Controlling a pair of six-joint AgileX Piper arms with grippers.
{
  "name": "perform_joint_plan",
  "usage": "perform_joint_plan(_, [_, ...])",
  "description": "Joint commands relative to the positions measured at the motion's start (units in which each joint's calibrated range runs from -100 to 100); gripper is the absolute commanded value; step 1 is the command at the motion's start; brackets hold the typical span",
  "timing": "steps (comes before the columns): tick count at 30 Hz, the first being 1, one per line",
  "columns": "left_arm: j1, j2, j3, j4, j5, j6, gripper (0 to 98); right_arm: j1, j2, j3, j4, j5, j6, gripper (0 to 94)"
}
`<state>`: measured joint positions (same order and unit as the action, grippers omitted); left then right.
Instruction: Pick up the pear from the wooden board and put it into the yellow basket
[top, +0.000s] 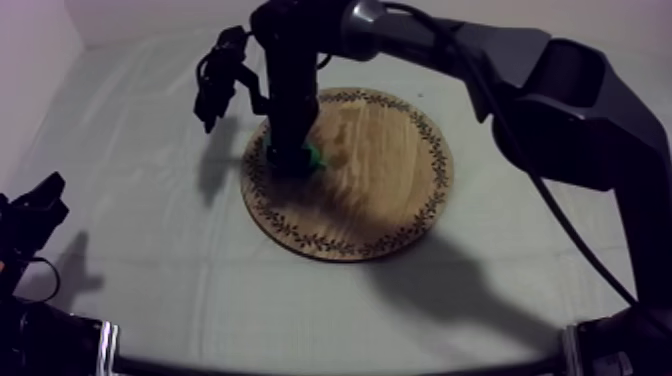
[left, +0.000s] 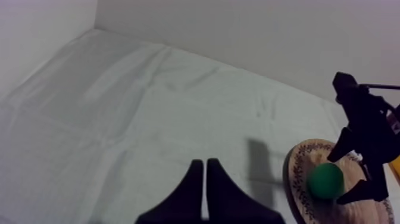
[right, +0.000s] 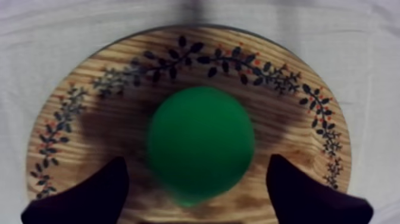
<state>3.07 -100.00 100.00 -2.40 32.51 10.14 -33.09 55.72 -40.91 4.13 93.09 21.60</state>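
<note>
– Black fingers (right: 98, 193) of the right pincer (top: 292, 157): are they on anything?

– Not touching, as far as the right wrist view shows. They stand apart, released, one at each side of the green pear (right: 199, 143), with a thin strip of wood showing between each finger and the fruit.

– And the pear itself?

– It lies on the wooden board (top: 385, 185), on bare grain just inside the leaf-patterned rim. From the top camera it sits at the board's left part, half hidden behind the right arm, which comes in from the upper right and points down at it.

– Does the left wrist camera agree?

– Yes. From there the right pincer brackets the pear at the near edge of the board, one finger on each side.

– What about the left pincer (left: 204, 165)?

– Clenched on nothing: its two fingers lie together as a narrow wedge over bare grey-white cloth. In the top view it rests low at the left side, well apart from the board.

– And the counter (top: 140, 210)?

– Under the cloth, with the board lying flat on it near the middle.
</note>
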Motion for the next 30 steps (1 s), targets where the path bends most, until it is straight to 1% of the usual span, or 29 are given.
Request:
perform_joint_plan(1, [0.0,0.0,0.0,-0.02,0.0,0.0,0.1,0.1,0.9,-0.4,0.1,-0.4,0.1,62.8])
perform_joint_plan(8, [0.0,0.0,0.0,-0.02,0.0,0.0,0.1,-0.2,2.6,-0.8,-0.1,-1.2,1.1,55.8])
perform_joint_plan(14, [0.0,0.0,0.0,-0.02,0.0,0.0,0.1,-0.8,2.8,-0.5,-0.9,-1.6,2.0,44.4])
perform_joint_plan(17, [0.0,0.0,0.0,-0.02,0.0,0.0,0.1,-0.9,2.7,-0.6,-0.9,-2.0,2.0,40.8])
perform_joint_plan(24, [0.0,0.0,0.0,-0.02,0.0,0.0,0.1,-0.2,-1.0,0.4,0.6,-4.3,1.6,39.1])
perform_joint_plan(30, [0.0,0.0,0.0,-0.02,0.0,0.0,0.1,2.4,-8.5,3.2,3.3,-9.0,1.0,40.0])
